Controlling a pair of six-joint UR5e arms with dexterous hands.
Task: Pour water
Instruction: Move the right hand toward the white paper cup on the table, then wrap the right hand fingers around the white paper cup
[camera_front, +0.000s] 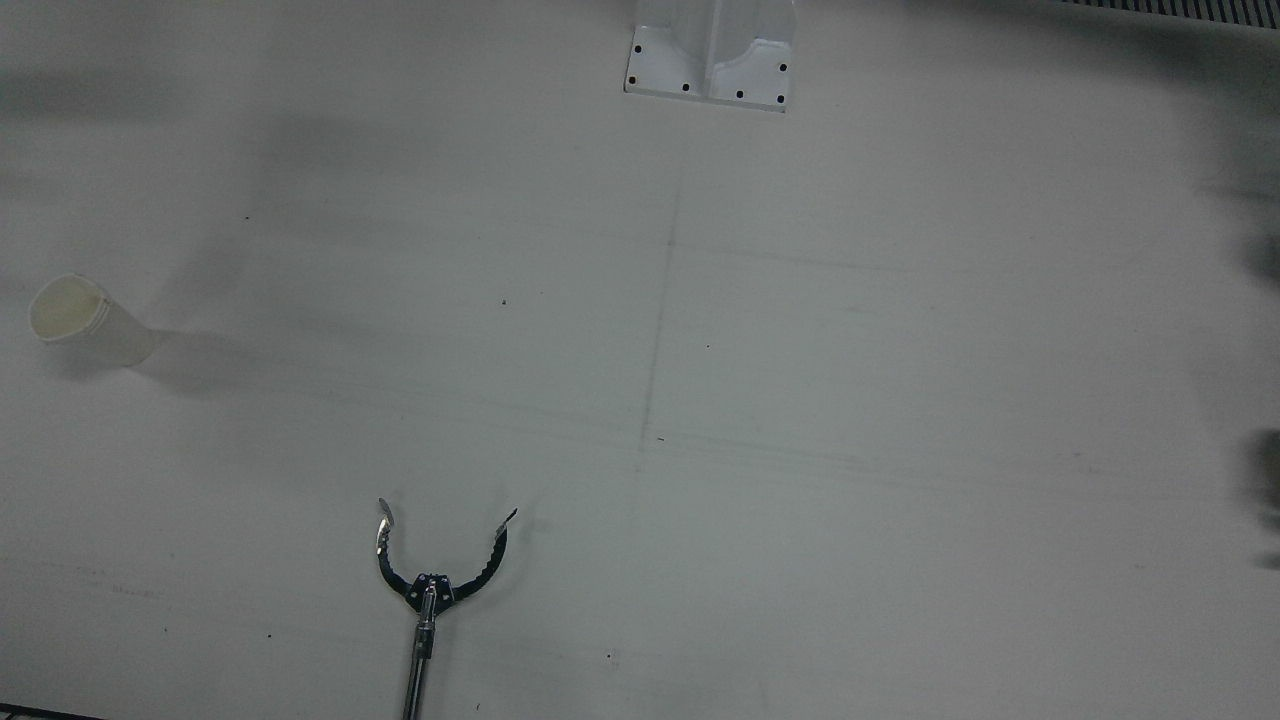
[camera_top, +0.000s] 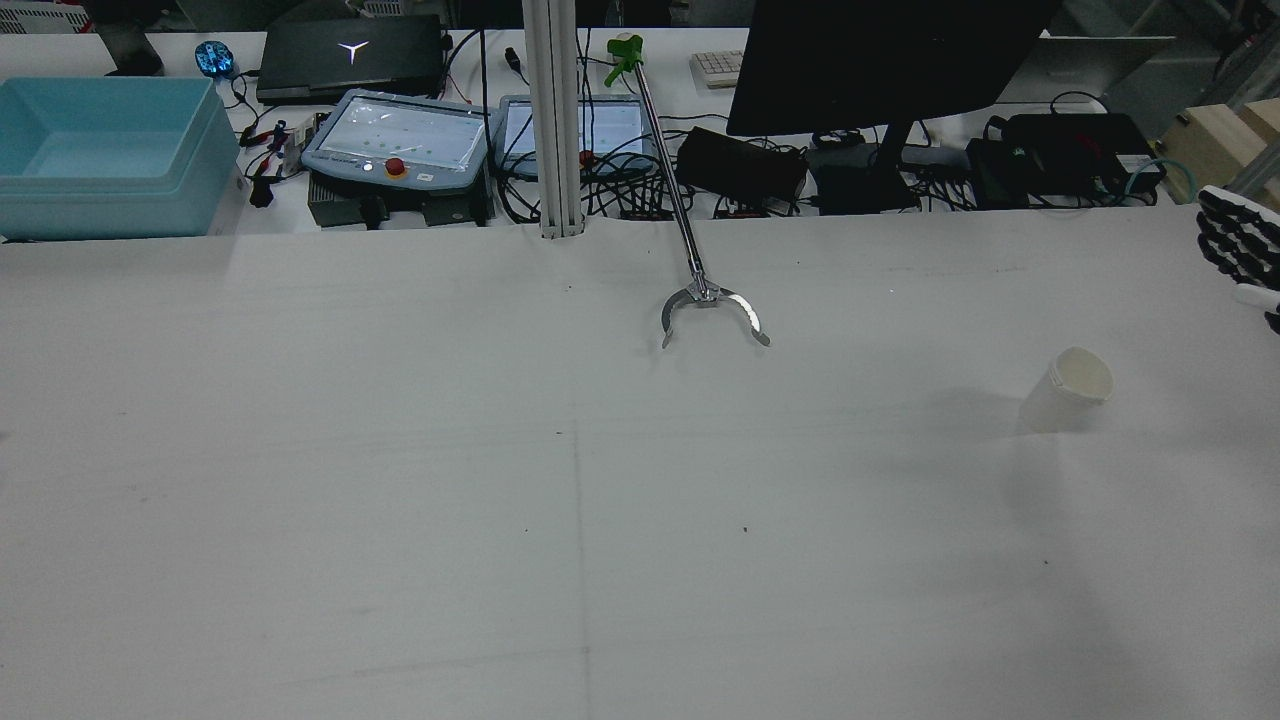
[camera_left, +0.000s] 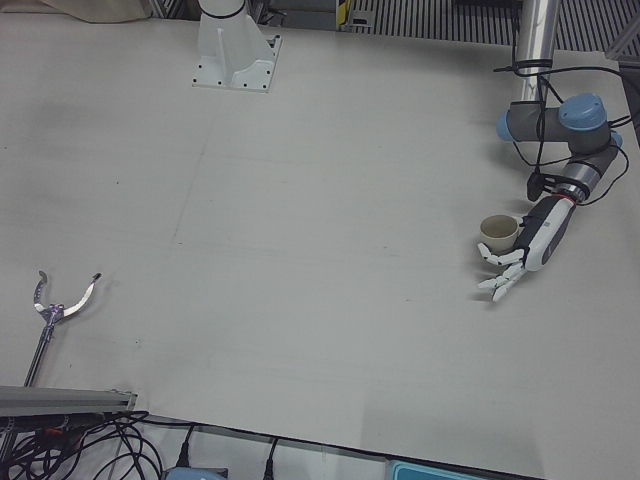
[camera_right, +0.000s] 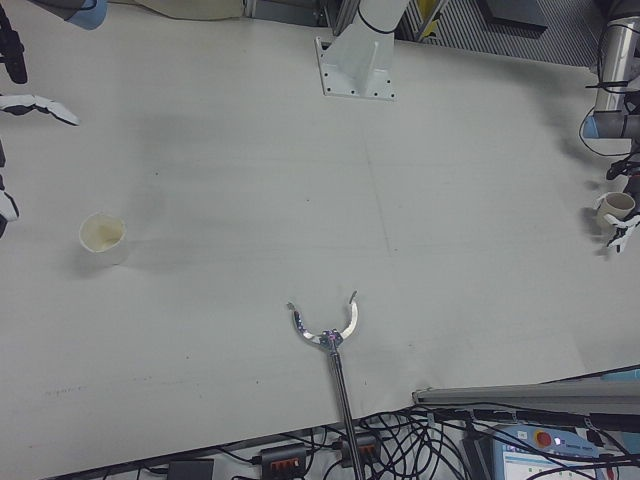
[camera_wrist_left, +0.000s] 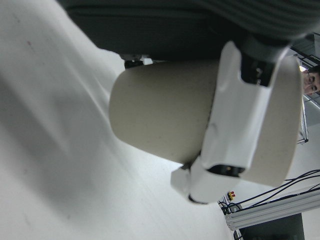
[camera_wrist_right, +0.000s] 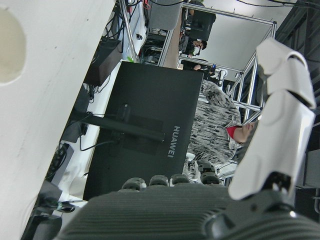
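Note:
One paper cup (camera_left: 498, 232) stands at the table's left side, right against my left hand (camera_left: 522, 252). That hand's fingers (camera_left: 500, 280) are closed around the cup. In the left hand view the cup (camera_wrist_left: 165, 115) fills the frame and one white finger (camera_wrist_left: 235, 125) lies across it. A second paper cup (camera_top: 1070, 385) stands upright on the right side, also seen as the cup (camera_front: 85, 320) and the cup (camera_right: 103, 237). My right hand (camera_top: 1240, 250) hovers beyond it at the table's edge, fingers spread, holding nothing.
A long reacher tool with open curved claws (camera_front: 440, 570) lies at the operators' edge near the middle. The white pedestal (camera_front: 710, 60) stands at the robot's side. Monitors, pendants and cables sit behind the table edge (camera_top: 640, 225). A person shows in the right hand view (camera_wrist_right: 220, 130).

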